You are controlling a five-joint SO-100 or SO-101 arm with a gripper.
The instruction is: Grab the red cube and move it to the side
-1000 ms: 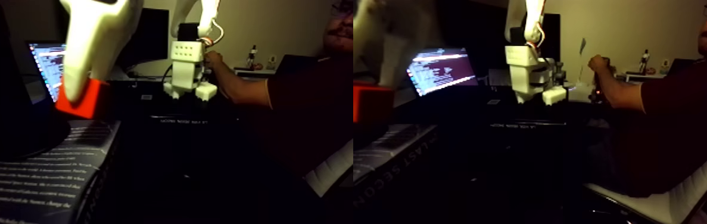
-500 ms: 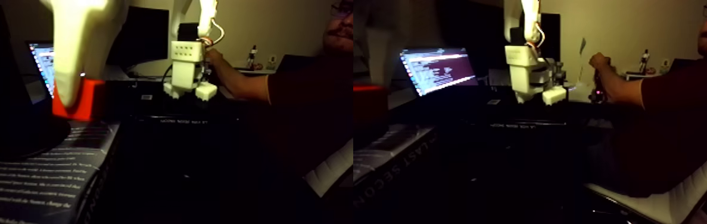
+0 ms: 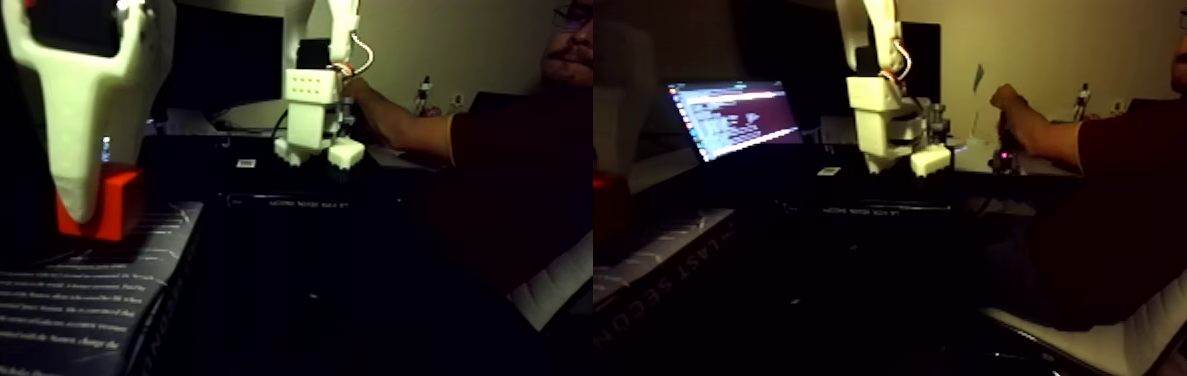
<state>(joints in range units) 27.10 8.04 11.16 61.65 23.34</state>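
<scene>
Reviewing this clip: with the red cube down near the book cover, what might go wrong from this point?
1. The small bright red cube sits at the printed dark book's top edge; released there, it might tip off.
2. The white two-finger gripper covers part of the cube, and the scene is dim, so the grip is hard to judge.
3. The seated person's forearm reaches close to the white arm base; a bump seems possible.

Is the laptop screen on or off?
On. The laptop screen glows with lines of text in the dark room.
</scene>
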